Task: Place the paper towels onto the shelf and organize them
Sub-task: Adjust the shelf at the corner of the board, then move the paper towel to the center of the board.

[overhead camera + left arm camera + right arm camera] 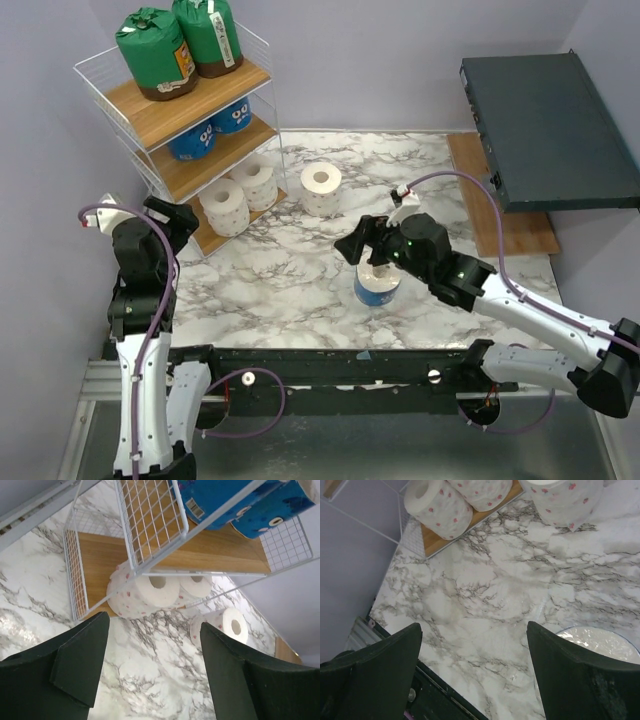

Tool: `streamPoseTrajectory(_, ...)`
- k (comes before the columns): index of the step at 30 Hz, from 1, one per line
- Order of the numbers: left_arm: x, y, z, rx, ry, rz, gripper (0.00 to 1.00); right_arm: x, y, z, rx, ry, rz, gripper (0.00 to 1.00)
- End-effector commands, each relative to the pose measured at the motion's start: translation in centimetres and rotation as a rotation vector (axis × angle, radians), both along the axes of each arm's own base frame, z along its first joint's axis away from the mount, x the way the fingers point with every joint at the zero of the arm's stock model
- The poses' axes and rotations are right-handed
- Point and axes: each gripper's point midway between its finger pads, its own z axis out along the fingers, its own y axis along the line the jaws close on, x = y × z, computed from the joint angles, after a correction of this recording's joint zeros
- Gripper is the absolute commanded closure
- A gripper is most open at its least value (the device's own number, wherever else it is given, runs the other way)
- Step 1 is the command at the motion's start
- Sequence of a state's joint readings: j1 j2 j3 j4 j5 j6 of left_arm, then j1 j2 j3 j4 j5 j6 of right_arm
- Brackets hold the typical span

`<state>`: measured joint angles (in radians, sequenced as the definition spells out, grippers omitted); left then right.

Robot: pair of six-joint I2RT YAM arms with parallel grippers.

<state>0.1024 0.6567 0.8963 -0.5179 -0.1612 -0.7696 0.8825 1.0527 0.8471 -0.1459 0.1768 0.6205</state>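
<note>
The shelf [190, 110] stands at the back left. Two green-wrapped paper towels [155, 52] sit on its top board, two blue-printed ones [195, 140] on the middle board, two white ones [224, 207] on the bottom board. A loose white roll [321, 188] stands on the table right of the shelf. My left gripper [180, 222] hangs open just in front of the bottom tier, nothing between its fingers [85, 655]; the white rolls [145, 595] lie beyond them. My right gripper [362, 245] is open above a blue-wrapped roll [378, 285], whose top [602, 642] shows beside the right finger.
A dark grey flat box [545, 125] rests on a wooden board [500, 210] at the back right. The black rail [330, 365] of the arm bases runs along the near edge. Lilac walls close in left and behind. The marble tabletop [290, 280] lies between the arms.
</note>
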Motion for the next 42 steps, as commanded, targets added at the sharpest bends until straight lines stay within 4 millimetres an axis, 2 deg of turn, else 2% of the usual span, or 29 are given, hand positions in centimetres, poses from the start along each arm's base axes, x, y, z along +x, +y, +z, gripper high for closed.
streamPoseTrajectory(1,-3.0,-1.7,-1.7,-0.054,0.059,-0.063,0.24,0.6,2.7,2.1,0.112,-0.038,0.055,0.12)
streamPoseTrajectory(2,-3.5,-1.8,-1.9,-0.047,0.056,-0.068,0.24,0.8,3.3,2.4,0.143,-0.053,0.063,0.12)
streamPoseTrajectory(5,-5.1,-2.4,-2.7,-0.033,0.049,-0.095,0.25,1.3,4.6,1.7,0.203,-0.065,0.079,0.16)
streamPoseTrajectory(10,-6.1,-4.9,-5.4,-0.118,0.102,-0.198,0.28,3.1,5.7,-0.2,0.174,-0.048,0.036,0.19)
streamPoseTrajectory(14,-7.0,-6.6,-7.0,-0.156,0.121,-0.283,0.3,6.0,4.4,-1.5,0.021,0.0,-0.13,0.19)
streamPoseTrajectory(15,-7.2,-6.9,-7.4,-0.16,0.126,-0.299,0.3,6.7,4.1,-0.8,0.009,-0.008,-0.168,0.18)
streamPoseTrajectory(16,-7.3,-7.3,-7.7,-0.166,0.125,-0.319,0.3,6.8,3.4,-1.4,-0.036,0.012,-0.193,0.18)
streamPoseTrajectory(19,-7.4,-9.1,-9.0,-0.205,0.127,-0.411,0.3,7.2,2.0,-0.4,-0.075,0.005,-0.248,0.15)
streamPoseTrajectory(22,-7.5,-10.5,-9.9,-0.228,0.124,-0.491,0.31,6.7,-0.8,-0.7,-0.171,0.033,-0.311,0.12)
streamPoseTrajectory(27,-8.0,-12.6,-11.2,-0.227,0.154,-0.593,0.32,5.1,-7.1,-3.4,-0.299,0.146,-0.398,0.12)
streamPoseTrajectory(29,-8.0,-13.2,-11.8,-0.232,0.163,-0.611,0.32,4.0,-8.7,-4.6,-0.308,0.176,-0.403,0.13)
streamPoseTrajectory(34,-7.7,-15.2,-14.2,-0.242,0.221,-0.658,0.32,1.8,-10.1,-7.1,-0.342,0.239,-0.382,0.17)
streamPoseTrajectory(42,-7.5,-17.1,-15.5,-0.293,0.206,-0.691,0.32,-0.3,-10.7,-10.4,-0.367,0.32,-0.348,0.22)
